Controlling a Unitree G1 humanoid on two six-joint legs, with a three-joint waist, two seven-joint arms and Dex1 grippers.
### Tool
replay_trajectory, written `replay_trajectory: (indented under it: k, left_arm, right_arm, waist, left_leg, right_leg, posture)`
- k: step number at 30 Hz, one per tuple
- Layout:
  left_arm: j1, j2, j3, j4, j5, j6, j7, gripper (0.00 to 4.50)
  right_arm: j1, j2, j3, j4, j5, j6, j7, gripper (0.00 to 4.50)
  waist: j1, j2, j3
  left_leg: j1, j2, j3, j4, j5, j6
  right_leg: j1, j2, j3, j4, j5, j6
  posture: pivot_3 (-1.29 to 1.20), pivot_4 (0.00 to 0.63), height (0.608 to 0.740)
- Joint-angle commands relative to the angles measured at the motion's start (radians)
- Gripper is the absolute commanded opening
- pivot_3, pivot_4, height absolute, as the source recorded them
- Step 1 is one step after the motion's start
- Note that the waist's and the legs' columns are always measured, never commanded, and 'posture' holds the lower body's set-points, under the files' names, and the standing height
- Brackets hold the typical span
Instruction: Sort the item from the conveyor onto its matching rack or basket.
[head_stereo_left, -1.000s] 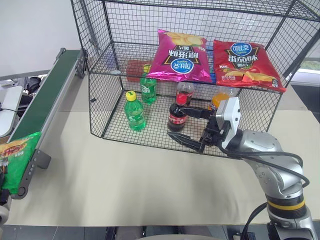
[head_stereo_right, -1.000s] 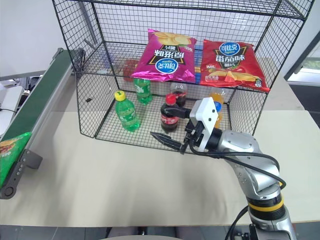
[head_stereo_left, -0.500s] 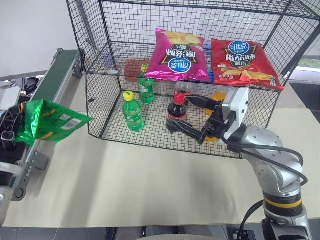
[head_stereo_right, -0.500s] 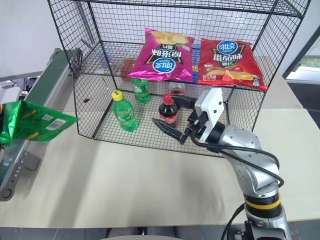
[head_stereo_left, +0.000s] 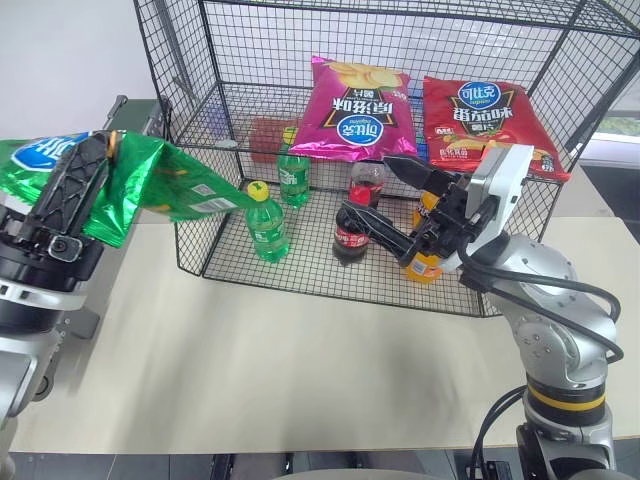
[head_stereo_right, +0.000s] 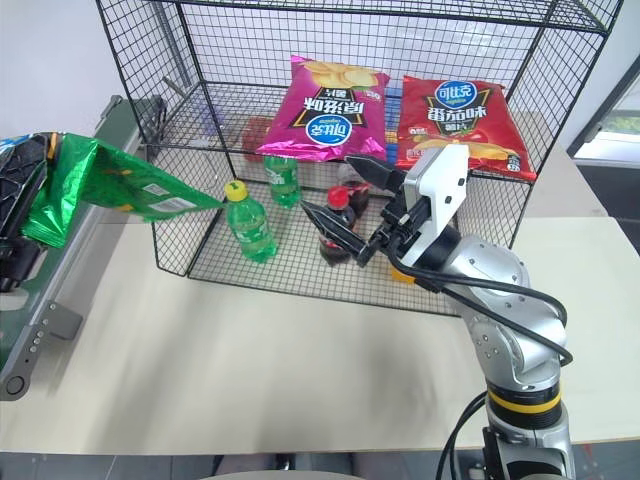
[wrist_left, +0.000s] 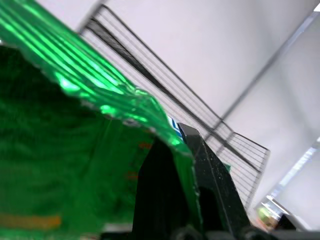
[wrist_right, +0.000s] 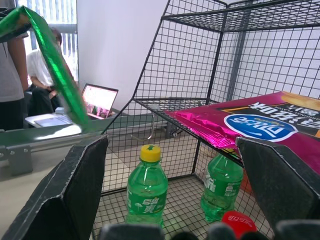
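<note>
My left gripper (head_stereo_left: 88, 160) is shut on the item, a shiny green crisp bag (head_stereo_left: 160, 185), and holds it up in the air at the left. The bag's free end reaches toward the left wall of the black wire cage (head_stereo_left: 200, 130). In the left wrist view the black fingers (wrist_left: 200, 165) pinch the green foil (wrist_left: 60, 165). The conveyor (head_stereo_right: 40, 318) runs along the left, partly hidden behind the bag. My right gripper (head_stereo_left: 368, 187) stands open in front of the cage's lower front, with nothing between its fingers.
A magenta bag (head_stereo_left: 360, 110) and a red bag (head_stereo_left: 490, 115) lie on the cage's upper shelf. Two green bottles (head_stereo_left: 265, 220), a cola bottle (head_stereo_left: 352, 228) and an orange bottle (head_stereo_left: 425, 262) stand on the lower floor. The beige table (head_stereo_left: 300, 360) lies in front. People and a laptop (wrist_right: 97, 100) are behind the conveyor.
The left gripper has lifted the green bag off the conveyor's near end, up and rightward toward the cage. The right gripper rose slightly and stayed open.
</note>
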Motion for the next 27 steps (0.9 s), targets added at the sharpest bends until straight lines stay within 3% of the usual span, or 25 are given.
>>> replay_trajectory:
  k: [1,5,10,22,27]
  left_arm:
    - [-0.232,0.049,-0.032,0.218,-0.007,0.129,-0.024,0.03]
    - [-0.422,0.045,-0.068,0.359,-0.007,0.251,-0.027,0.03]
    - [-0.516,0.025,-0.107,0.424,-0.007,0.325,-0.028,0.03]
    - [-0.751,-0.066,-0.246,0.464,0.033,0.275,0.032,0.03]
    - [-0.802,-0.101,-0.259,0.477,0.143,0.239,0.043,0.03]
  right_arm:
    - [-0.043,-0.006,-0.027,-0.038,0.041,0.022,-0.021,4.5]
    - [-0.055,-0.028,-0.048,-0.046,0.092,0.066,-0.028,4.5]
    - [-0.068,-0.034,-0.089,-0.061,0.151,0.068,-0.043,4.5]
    - [-0.051,-0.06,-0.089,-0.078,0.142,0.065,-0.076,4.5]
    - [-0.044,-0.06,-0.087,-0.084,0.137,0.063,-0.091,4.5]
  waist:
    - [0.006,0.0,0.001]
    - [0.004,-0.001,0.002]
    - [-0.001,-0.002,0.002]
    - [0.004,-0.002,0.002]
    - [0.004,-0.002,0.002]
  left_leg:
    - [0.0,-0.001,-0.002,0.001,0.001,-0.001]
    - [-0.001,0.0,-0.003,0.0,0.003,0.0]
    - [-0.004,0.0,-0.002,-0.002,0.003,-0.001]
    - [-0.006,0.0,-0.006,-0.002,0.006,-0.006]
    - [-0.006,0.001,-0.006,-0.002,0.009,-0.011]
  right_leg:
    - [0.0,0.002,-0.002,0.001,0.0,0.0]
    - [-0.002,0.008,0.0,0.001,0.0,0.001]
    - [-0.005,0.009,0.001,0.001,0.0,0.001]
    - [-0.005,0.01,0.001,0.001,0.001,0.001]
    - [-0.005,0.011,0.002,0.002,0.001,0.001]
  posture:
    - [0.0,0.15,0.74]
    - [0.0,0.15,0.74]
    - [0.0,0.15,0.74]
    - [0.0,0.15,0.74]
    - [0.0,0.15,0.74]
